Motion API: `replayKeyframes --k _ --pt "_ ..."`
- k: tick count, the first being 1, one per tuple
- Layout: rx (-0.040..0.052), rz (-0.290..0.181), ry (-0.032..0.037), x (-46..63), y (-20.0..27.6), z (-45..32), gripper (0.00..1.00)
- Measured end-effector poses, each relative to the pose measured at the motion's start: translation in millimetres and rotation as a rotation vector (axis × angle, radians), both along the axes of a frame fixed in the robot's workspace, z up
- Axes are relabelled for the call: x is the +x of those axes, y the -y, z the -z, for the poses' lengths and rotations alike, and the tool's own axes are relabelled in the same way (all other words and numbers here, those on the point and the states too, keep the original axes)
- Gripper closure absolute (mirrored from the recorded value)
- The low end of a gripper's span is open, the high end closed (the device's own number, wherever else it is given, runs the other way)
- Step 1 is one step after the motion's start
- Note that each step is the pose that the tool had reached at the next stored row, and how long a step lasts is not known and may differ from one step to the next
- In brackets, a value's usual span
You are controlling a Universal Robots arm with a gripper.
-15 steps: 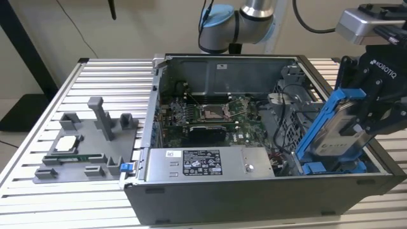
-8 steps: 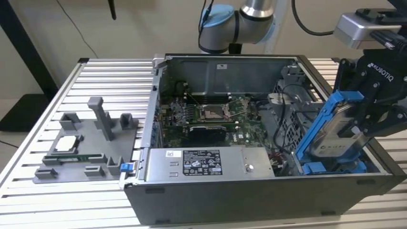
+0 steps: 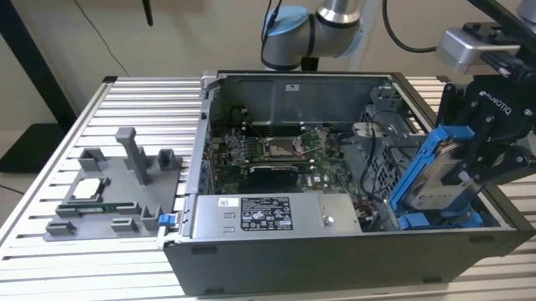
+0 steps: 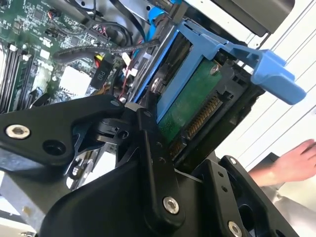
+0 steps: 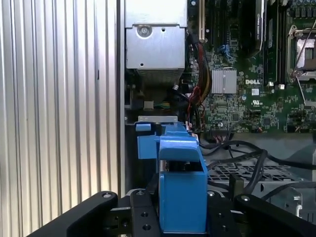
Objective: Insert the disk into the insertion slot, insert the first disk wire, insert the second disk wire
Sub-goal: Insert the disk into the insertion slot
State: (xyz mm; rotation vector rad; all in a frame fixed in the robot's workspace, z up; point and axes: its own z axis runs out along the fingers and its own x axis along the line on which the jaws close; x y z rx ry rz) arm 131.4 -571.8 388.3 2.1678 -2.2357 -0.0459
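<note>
My gripper [image 3: 471, 168] is shut on the disk [image 3: 444, 170], a silver-grey drive in a bright blue carrier frame. It holds the disk steeply tilted over the open computer case [image 3: 335, 263], at the exterior view's right. The disk's lower end reaches down beside the grey metal drive cage with the insertion slot [image 3: 387, 135]. In the second wrist view the disk's green board [image 4: 190, 106] and a blue end tab [image 4: 272, 74] show between black fingers [image 4: 153, 163]. In the first wrist view the blue carrier [image 5: 180, 182] sits between the fingers [image 5: 143, 217]. Black cables [image 5: 247, 153] cross the perforated cage; I cannot tell which are the disk wires.
The grey labelled power-supply box [image 3: 277, 214] lies along the case's near side, with the motherboard [image 3: 285, 150] behind it. A grey fixture [image 3: 109, 194] with small parts stands on the slatted table [image 3: 50, 263] at the exterior view's left. A person's hand [image 4: 291, 163] shows beside the case.
</note>
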Motion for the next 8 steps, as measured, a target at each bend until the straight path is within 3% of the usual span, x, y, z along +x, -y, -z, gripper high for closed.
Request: replayKeyframes --k 5,8 --pt "-0.0001 0.000 -0.0008 1.7 0.0 8.6 1.00" --pt "0.0001 0.000 -0.0006 2.1 0.0 9.5 1.00"
